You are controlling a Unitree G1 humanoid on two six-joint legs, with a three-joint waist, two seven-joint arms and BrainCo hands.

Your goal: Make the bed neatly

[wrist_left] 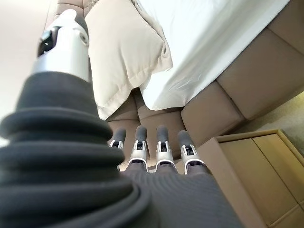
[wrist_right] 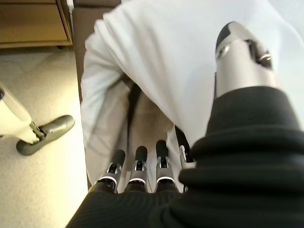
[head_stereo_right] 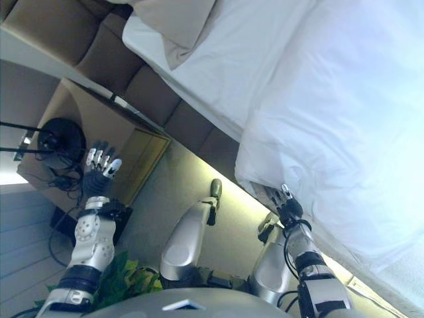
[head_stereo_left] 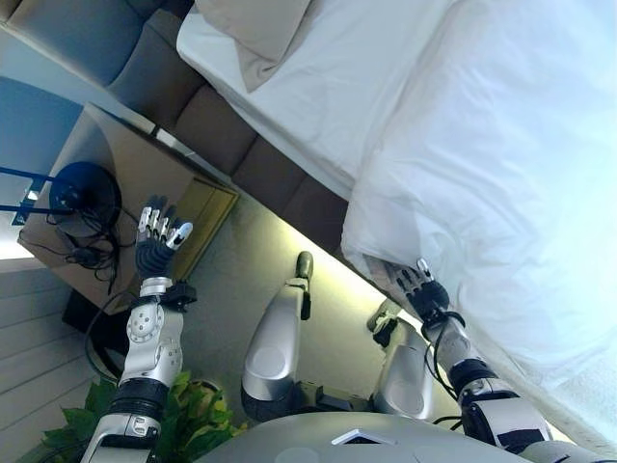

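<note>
A white duvet [head_stereo_left: 501,174] covers the right part of the bed, its corner hanging over the side toward the floor. Beside it the white sheet [head_stereo_left: 318,87] lies bare, with a beige pillow [head_stereo_left: 255,34] at the head end. My right hand [head_stereo_left: 421,289] is at the duvet's hanging corner, fingers [wrist_right: 137,161] straight and spread just below the cloth [wrist_right: 166,57], holding nothing. Off to the left, away from the bed, my left hand [head_stereo_left: 159,236] is raised over the nightstand, open and empty. In its wrist view the pillow [wrist_left: 123,57] shows past the fingers.
A wooden nightstand [head_stereo_left: 145,164] stands left of the bed with a dark round lamp base [head_stereo_left: 85,193] and cords on it. The bed's side is brown padded panels [head_stereo_left: 260,174]. A green plant [head_stereo_left: 193,405] grows at the lower left. Pale carpet lies between.
</note>
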